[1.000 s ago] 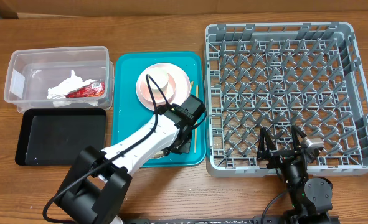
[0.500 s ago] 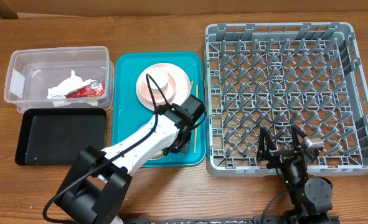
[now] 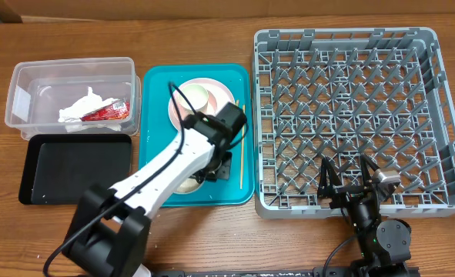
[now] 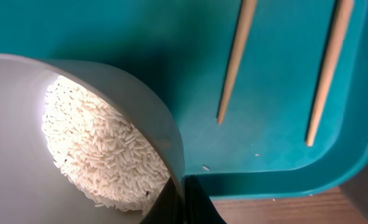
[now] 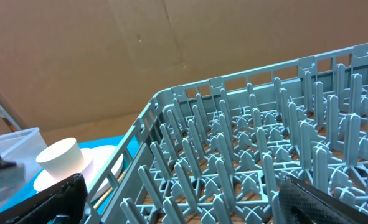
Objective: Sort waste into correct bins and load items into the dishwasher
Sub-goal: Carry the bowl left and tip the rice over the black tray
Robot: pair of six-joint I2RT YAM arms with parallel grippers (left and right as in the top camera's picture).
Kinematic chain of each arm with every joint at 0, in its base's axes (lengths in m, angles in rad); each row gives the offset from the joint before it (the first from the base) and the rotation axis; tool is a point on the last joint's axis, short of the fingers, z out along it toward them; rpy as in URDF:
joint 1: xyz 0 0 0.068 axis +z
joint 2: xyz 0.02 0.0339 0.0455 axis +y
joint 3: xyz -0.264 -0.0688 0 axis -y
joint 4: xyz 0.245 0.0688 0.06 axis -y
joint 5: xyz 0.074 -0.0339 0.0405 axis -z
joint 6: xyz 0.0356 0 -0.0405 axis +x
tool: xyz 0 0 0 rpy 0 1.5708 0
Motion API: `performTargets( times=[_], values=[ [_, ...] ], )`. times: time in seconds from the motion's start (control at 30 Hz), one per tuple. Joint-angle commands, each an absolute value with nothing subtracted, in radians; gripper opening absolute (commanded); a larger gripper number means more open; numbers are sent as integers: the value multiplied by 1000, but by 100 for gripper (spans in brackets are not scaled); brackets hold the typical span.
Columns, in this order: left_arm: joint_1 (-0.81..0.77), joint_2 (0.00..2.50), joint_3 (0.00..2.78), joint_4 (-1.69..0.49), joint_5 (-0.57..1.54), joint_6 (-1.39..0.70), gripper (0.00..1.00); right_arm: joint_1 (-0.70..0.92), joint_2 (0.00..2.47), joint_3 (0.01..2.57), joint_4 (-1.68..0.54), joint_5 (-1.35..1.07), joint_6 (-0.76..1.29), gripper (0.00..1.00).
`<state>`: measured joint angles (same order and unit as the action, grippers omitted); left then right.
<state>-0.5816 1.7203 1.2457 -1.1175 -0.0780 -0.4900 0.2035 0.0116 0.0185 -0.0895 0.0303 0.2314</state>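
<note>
Left claw (image 4: 180, 202) pinches the rim of the grey-green bowl (image 4: 22, 155) holding rice (image 4: 103, 149), centre frame just above the teal tray (image 4: 171, 50); right claw (image 3: 342, 178) spread, lower right; wrapper (image 3: 96, 110) already in clear tub (image 3: 27, 77), upper left; rack (image 3: 350, 108) unloaded; plate (image 3: 221, 98), cup (image 3: 196, 96), chopsticks (image 3: 241, 154) remain.

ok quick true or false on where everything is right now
1. The left pincer is shut on the rim of the bowl of rice. True.
2. The wrapper lies in the black tray. False: the wrapper lies in the clear tub.
3. Both chopsticks lie on the teal tray. True.
4. The right pincer is open and empty, by the dish rack's front wall. True.
5. The white cup stands in the dish rack. False: the white cup stands on the pink plate.
</note>
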Motion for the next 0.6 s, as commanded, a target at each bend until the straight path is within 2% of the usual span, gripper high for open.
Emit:
performTargets(
  times=[0.0, 0.23, 0.57],
  values=[
    [-542, 1634, 1296, -1145, -69, -482, 4, 200, 3, 8, -82, 28, 228, 100],
    [-388, 1484, 1299, -1187, -32, -459, 4, 200, 3, 8, -82, 28, 228, 100],
    [31, 1394, 1296, -1192, 235, -298, 4, 200, 3, 8, -82, 28, 228, 100]
  ],
)
